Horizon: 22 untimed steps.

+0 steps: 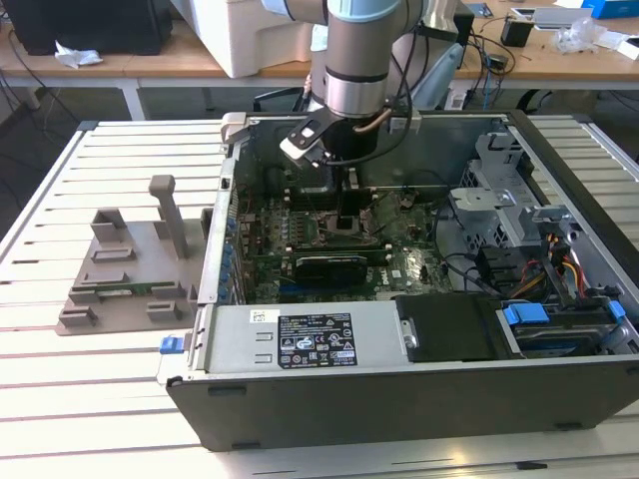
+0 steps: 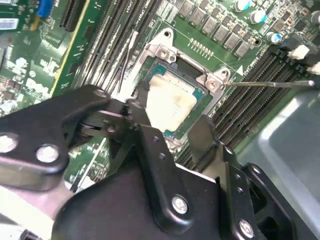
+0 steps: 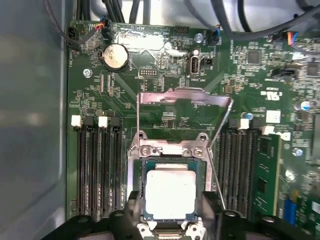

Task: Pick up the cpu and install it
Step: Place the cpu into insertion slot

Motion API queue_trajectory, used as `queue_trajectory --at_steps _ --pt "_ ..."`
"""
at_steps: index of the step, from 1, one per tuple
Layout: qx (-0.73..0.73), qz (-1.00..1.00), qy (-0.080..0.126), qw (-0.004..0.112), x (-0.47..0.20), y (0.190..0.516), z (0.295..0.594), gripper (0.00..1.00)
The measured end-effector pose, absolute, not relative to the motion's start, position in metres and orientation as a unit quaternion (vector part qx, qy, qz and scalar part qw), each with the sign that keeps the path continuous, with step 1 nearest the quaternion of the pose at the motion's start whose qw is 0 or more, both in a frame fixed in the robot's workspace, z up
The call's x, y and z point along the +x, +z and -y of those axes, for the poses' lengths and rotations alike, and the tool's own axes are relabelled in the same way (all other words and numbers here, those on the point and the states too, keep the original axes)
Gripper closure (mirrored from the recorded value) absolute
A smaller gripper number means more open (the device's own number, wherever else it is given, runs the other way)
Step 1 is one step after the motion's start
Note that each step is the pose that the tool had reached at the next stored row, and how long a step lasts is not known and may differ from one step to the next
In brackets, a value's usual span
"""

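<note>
The cpu (image 3: 169, 192) (image 2: 172, 100), a silvery square with a thin green rim, lies flat in the motherboard socket (image 3: 170, 149). My gripper (image 3: 171, 202) (image 2: 170, 117) stands straight over it, and its black fingers (image 2: 139, 107) stand part open on either side of the chip. The socket's metal load plate (image 3: 182, 97) is swung up and open, with its thin wire lever (image 2: 270, 84) released to one side. In the exterior view the arm reaches down into the open computer case, with the gripper (image 1: 346, 215) low over the motherboard (image 1: 399, 259).
Memory slots (image 3: 97, 170) (image 3: 245, 170) flank the socket on both sides. A black card (image 1: 329, 267) lies just in front of the socket. The power supply (image 1: 310, 339) and drive cage (image 1: 559, 319) line the case's near side. A grey parts fixture (image 1: 130, 269) sits at the exterior view's left.
</note>
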<state>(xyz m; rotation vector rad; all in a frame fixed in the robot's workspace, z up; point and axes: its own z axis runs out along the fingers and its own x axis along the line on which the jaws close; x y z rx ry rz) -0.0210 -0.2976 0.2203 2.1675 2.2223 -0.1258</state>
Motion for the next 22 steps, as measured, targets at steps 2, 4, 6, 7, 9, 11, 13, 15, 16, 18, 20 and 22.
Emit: queue_trajectory --at_steps 2,4,6,7,9,11,13,15,16,18,20,22 --pt "0.698 -0.715 -0.040 0.017 -0.021 0.229 0.298 0.53" --pt "0.698 -0.715 -0.040 0.017 -0.021 0.237 0.298 0.65" --pt "0.698 -0.715 -0.040 0.017 -0.021 0.250 0.298 0.89" --pt "0.698 -0.715 -0.040 0.017 -0.021 0.257 0.298 0.89" --pt "0.698 -0.715 -0.040 0.017 -0.021 0.265 0.298 0.89" --pt "0.698 -0.715 -0.040 0.017 -0.021 0.275 0.298 0.89" --pt "0.698 -0.715 -0.040 0.017 -0.021 0.284 0.298 0.89" --pt "0.698 -0.715 -0.040 0.017 -0.021 0.295 0.298 0.89" --pt "0.698 -0.715 -0.040 0.017 -0.021 0.298 0.298 0.89" --pt "0.698 -0.715 -0.040 0.017 -0.021 0.306 0.298 0.89" --pt "0.698 -0.715 -0.040 0.017 -0.021 0.313 0.298 0.89" --pt "0.698 -0.715 -0.040 0.017 -0.021 0.314 0.298 0.89"
